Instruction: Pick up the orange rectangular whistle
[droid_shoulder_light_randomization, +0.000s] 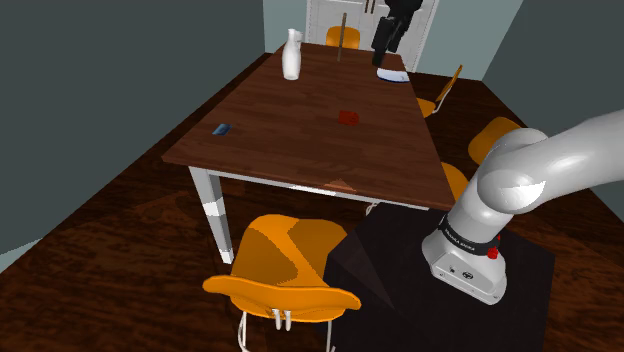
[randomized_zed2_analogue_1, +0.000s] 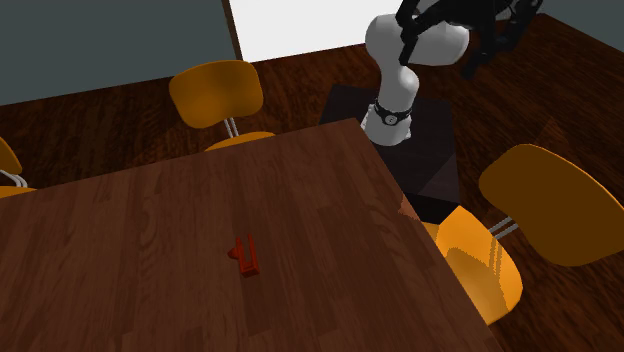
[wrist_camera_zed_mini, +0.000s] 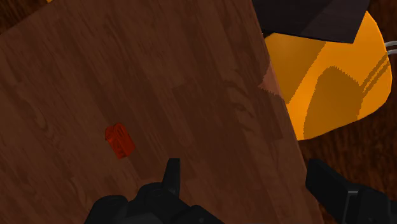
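Risk: black two-finger gripper (wrist_camera_zed_mini: 248, 181) (fingers spread, empty) hangs edgeward of small red-orange rectangular whistle (wrist_camera_zed_mini: 119, 140), flat on dark wooden table (wrist_camera_zed_mini: 159, 76); misaligned descent could nudge it aside.

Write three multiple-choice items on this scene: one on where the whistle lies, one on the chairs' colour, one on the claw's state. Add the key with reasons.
1. Where does the whistle lie?
A. on a chair seat
B. on the table
C. on the floor

2. What colour are the chair seats?
A. green
B. white
C. orange

3. How does the claw stand?
A. open, holding nothing
B. shut on the whistle
C. shut on nothing

Key:
1 B: it rests on the dark wood top.
2 C: every seat in view is orange.
3 A: in the wrist view its fingers stand apart, the whistle beside them, untouched.
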